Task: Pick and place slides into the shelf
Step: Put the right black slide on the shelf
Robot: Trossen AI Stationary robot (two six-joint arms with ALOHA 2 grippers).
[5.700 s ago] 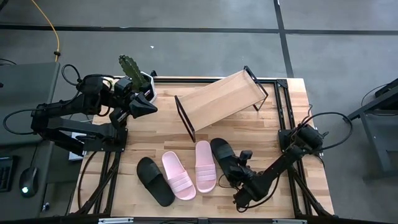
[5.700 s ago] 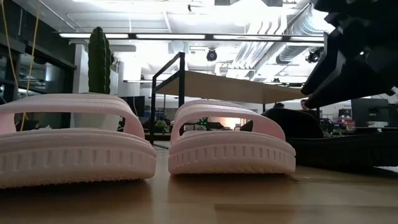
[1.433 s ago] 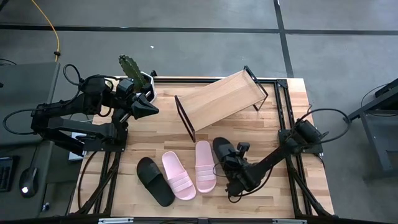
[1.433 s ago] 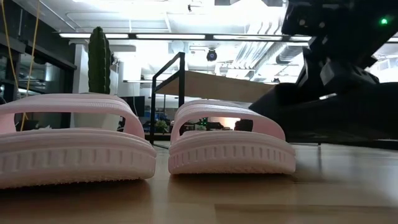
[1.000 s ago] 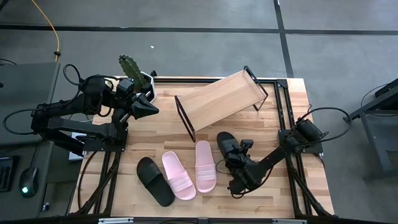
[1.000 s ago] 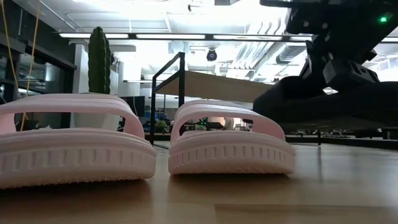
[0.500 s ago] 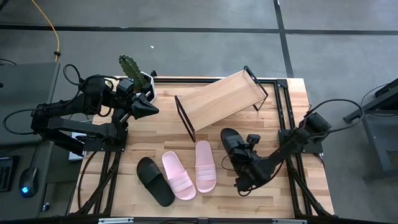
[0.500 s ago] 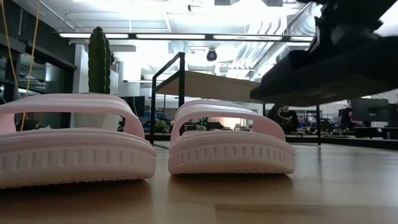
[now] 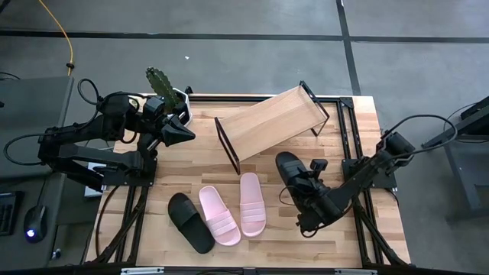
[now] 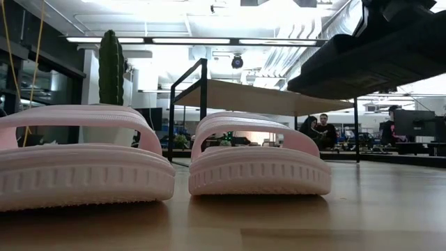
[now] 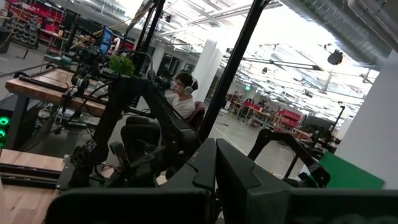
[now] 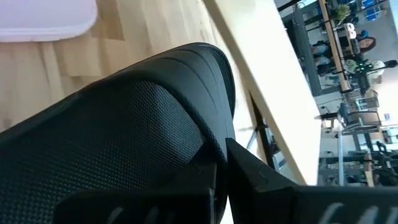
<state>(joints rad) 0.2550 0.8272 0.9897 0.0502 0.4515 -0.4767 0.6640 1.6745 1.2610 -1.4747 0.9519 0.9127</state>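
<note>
My right gripper [image 9: 309, 188] is shut on one black slide [image 9: 291, 173], which hangs above the table between the pink pair and the right edge; the low view shows its sole [image 10: 376, 59] up in the air. The two pink slides [image 9: 220, 215] [image 9: 253, 203] and the other black slide [image 9: 191, 223] lie sole down near the front edge. The shelf [image 9: 269, 122] stands slantwise at the far middle. My left gripper [image 9: 183, 131] hovers shut at the far left and holds nothing. My right gripper holds the black slide around its middle, the fingers [image 12: 249, 171] meeting on its textured black surface [image 12: 186, 137]; which part that is, the slide itself hides. The fingers slant down from the table's near right. The slide is lifted clear and tilted, its toe [image 9: 284, 160] toward the shelf.
A potted cactus [image 9: 159, 79] stands at the far left corner beside my left gripper. Black frame rails [image 9: 348, 130] run along the table's right side. Bare wood lies between the shelf and the slides [image 9: 191, 172]. People sit in the room beyond the table.
My right gripper has risen, carrying the black slide up and a little toward the table's right and far edges. In the low view the slide's sole has climbed from level with the pink strap to well above it. The other slides have stayed put.
</note>
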